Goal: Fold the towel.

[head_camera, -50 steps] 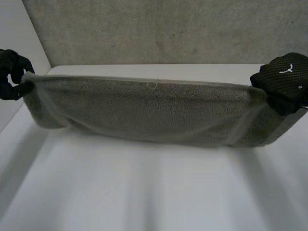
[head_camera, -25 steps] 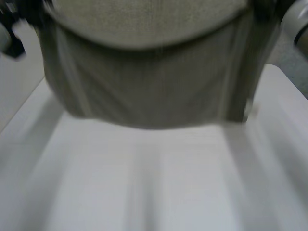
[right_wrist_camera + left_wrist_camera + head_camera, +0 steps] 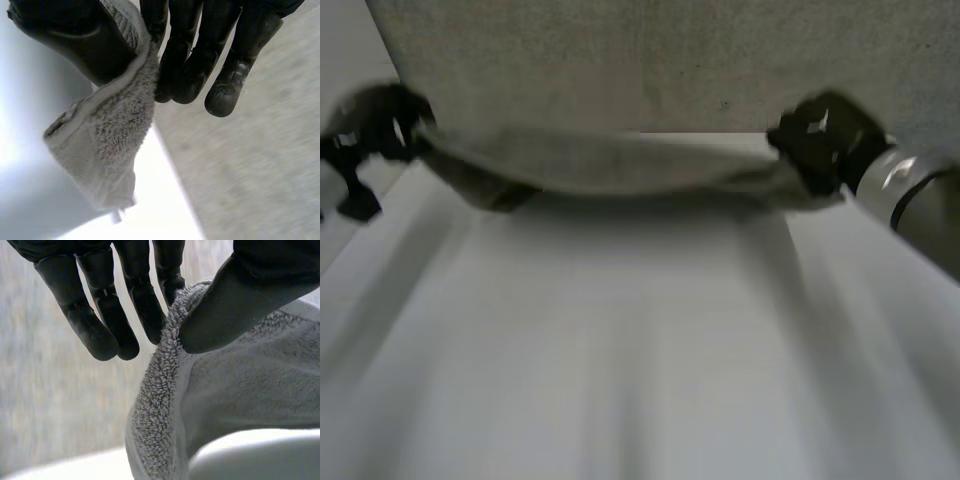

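Note:
A grey-green towel (image 3: pixel 620 165) hangs stretched in the air between my two hands, over the far part of the white table (image 3: pixel 640 340), sagging a little in its middle. My left hand (image 3: pixel 382 118) pinches its left end. In the left wrist view the thumb (image 3: pixel 240 300) presses the towel's looped edge (image 3: pixel 165 385) against the fingers (image 3: pixel 145 300). My right hand (image 3: pixel 825 135) holds the right end. In the right wrist view its thumb (image 3: pixel 75 40) clamps a towel corner (image 3: pixel 105 140) against the fingers (image 3: pixel 185 65), and the corner dangles below.
Beyond the table's far edge rises a grey wall. The table's right edge (image 3: pixel 170 175) runs to the right of my right hand.
The towel swung up close to the camera, then went back out and flattened. Both hands, still gripping the ends, now stand nearer to each other and farther over the table.

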Robot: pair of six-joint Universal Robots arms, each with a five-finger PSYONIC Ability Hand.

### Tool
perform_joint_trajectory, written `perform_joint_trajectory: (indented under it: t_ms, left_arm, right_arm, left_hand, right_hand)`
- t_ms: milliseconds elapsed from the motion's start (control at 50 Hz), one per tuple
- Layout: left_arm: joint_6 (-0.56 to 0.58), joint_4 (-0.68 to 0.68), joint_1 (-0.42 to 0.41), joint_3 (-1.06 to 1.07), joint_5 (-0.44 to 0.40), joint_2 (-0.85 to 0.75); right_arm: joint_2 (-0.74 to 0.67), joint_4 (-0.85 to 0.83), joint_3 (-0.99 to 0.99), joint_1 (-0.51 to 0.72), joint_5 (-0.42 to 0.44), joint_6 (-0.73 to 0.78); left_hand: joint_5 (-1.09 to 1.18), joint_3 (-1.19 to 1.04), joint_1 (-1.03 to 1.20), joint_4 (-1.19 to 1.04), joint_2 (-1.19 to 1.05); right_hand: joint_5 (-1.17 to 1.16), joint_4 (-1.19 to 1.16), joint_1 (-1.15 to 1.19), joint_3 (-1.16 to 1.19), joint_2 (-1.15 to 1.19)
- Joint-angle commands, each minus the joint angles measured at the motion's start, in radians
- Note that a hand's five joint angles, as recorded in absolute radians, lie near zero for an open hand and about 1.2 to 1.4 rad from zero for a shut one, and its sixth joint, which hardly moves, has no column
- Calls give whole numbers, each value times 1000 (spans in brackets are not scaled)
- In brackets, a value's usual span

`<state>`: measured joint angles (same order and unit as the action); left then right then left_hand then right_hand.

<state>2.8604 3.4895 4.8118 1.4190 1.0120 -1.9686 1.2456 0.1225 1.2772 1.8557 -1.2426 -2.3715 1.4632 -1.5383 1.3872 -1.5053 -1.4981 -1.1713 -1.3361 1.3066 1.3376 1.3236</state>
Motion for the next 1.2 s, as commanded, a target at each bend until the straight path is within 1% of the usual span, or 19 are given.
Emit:
perform_joint_trajectory:
  t_ms: [20, 100, 140, 260, 300, 380, 480, 580, 620, 640, 660, 680, 720, 740, 780, 900, 1000, 1120, 1200]
  left_arm:
    - [123, 51, 40, 257, -119, 5]
    - [149, 45, 69, 314, -168, 62]
    - [148, 37, 86, 340, -187, 117]
    - [145, -43, 177, 439, -266, 352]
    - [142, -76, 235, 466, -320, 459]
    - [139, -105, 266, 474, -346, 499]
    - [135, -110, 255, 492, -345, 490]
    - [148, -84, 168, 469, -331, 317]
    - [149, -76, 84, 392, -268, 187]
    - [149, -76, 83, 391, -268, 186]
    - [151, -79, 54, 349, -224, 130]
    - [151, -79, 54, 348, -224, 129]
    - [151, -81, 23, 249, -127, 21]
    - [151, -81, 23, 248, -127, 20]
    - [151, -86, 8, 145, -55, -74]
    - [151, -121, -37, -15, 13, -197]
    - [152, -184, -70, -214, 108, -335]
    - [158, -233, -81, -321, 151, -407]
    - [194, -250, -124, -374, 154, -444]
  right_arm:
    - [-26, -4, 160, -9, 2, 46]
    - [5, 5, 197, -12, -5, 38]
    - [122, 54, 229, -23, -3, 35]
    - [288, 164, 272, -85, 22, 35]
    - [360, 244, 284, -108, 63, 37]
    - [396, 301, 283, -131, 112, 38]
    - [391, 321, 269, -170, 147, 37]
    - [272, 302, 234, -167, 152, 35]
    - [160, 293, 174, -164, 143, 34]
    - [160, 293, 174, -164, 143, 34]
    - [106, 293, 138, -162, 140, 34]
    - [106, 293, 137, -162, 140, 34]
    - [2, 290, 62, -147, 137, 23]
    - [2, 290, 62, -147, 137, 23]
    - [-110, 287, -33, -132, 123, -3]
    - [-288, 263, -205, -87, 51, -55]
    - [-398, 240, -312, -81, 0, -60]
    - [-482, 238, -392, -73, -28, -60]
    - [-535, 235, -450, -66, -41, -60]
  left_hand:
    - [-242, 142, 9, 109, 102]
    - [-242, 142, 9, 109, 102]
    - [-242, 142, 9, 109, 102]
    - [-242, 142, 9, 109, 102]
    - [-242, 142, 9, 109, 102]
    - [-242, 142, 9, 109, 102]
    - [-242, 142, 9, 109, 102]
    - [-242, 142, 9, 109, 102]
    - [-242, 142, 9, 109, 102]
    - [-242, 142, 9, 109, 102]
    - [-242, 142, 9, 109, 102]
    - [-242, 142, 9, 109, 102]
    - [-242, 142, 9, 109, 102]
    - [-242, 142, 9, 109, 102]
    - [-242, 142, 9, 109, 102]
    - [-242, 142, 9, 109, 102]
    - [-242, 142, 9, 109, 102]
    - [-242, 142, 9, 109, 102]
    - [-242, 142, 9, 109, 102]
  right_hand:
    - [-50, -60, 90, 59, 73]
    - [-50, -60, 90, 59, 73]
    - [-50, -60, 90, 59, 73]
    - [-50, -60, 90, 59, 73]
    - [-50, -60, 90, 59, 73]
    - [-50, -60, 90, 59, 73]
    - [-50, -60, 90, 59, 73]
    - [-50, -60, 90, 59, 73]
    - [-50, -60, 90, 59, 73]
    - [-50, -60, 90, 59, 73]
    - [-50, -60, 90, 59, 73]
    - [-50, -60, 90, 59, 73]
    - [-50, -60, 90, 59, 73]
    - [-50, -60, 90, 59, 73]
    - [-50, -60, 90, 59, 73]
    - [-50, -60, 90, 59, 73]
    - [-50, -60, 90, 59, 73]
    - [-50, -60, 90, 59, 73]
    - [-50, -60, 90, 59, 73]
